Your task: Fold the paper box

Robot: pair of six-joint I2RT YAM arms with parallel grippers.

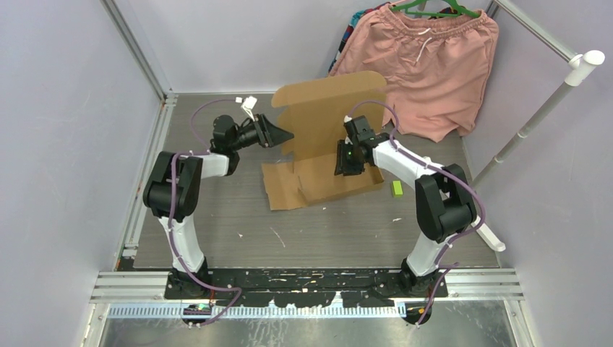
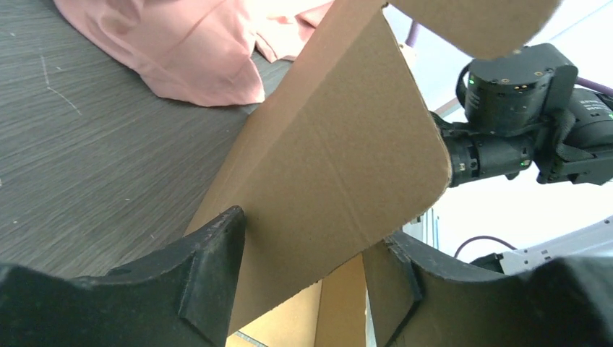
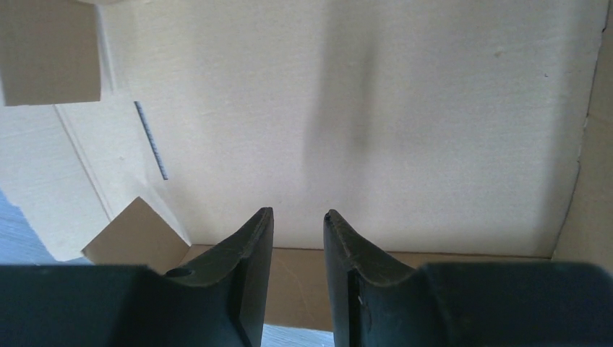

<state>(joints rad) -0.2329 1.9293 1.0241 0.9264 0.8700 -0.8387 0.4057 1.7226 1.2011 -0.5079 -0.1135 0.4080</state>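
At desk centre: the paper box sits part-formed on the desk. Its rear panel stands upright, and its base and a front flap lie flat toward my arm bases.
Left jaws: positioned at the left edge of the upright panel. They stand apart with a round-cornered side flap between the fingers. The finger on the left of the wrist view touches the flap's lower edge. I cannot tell whether the opposite finger presses on the cardboard.
Right jaws: positioned over the box base, in front of the upright panel. The fingers are separated by a narrow gap with nothing between them, and the tips point down at the base's pale inner face.
Base detail, right wrist view: a thin dark slot sits to the left, with a small folded tab below it.
Behind the box: pink shorts hang with the hem reaching the desk.
Right of the box: a small green item lies on the desk beside my right arm.
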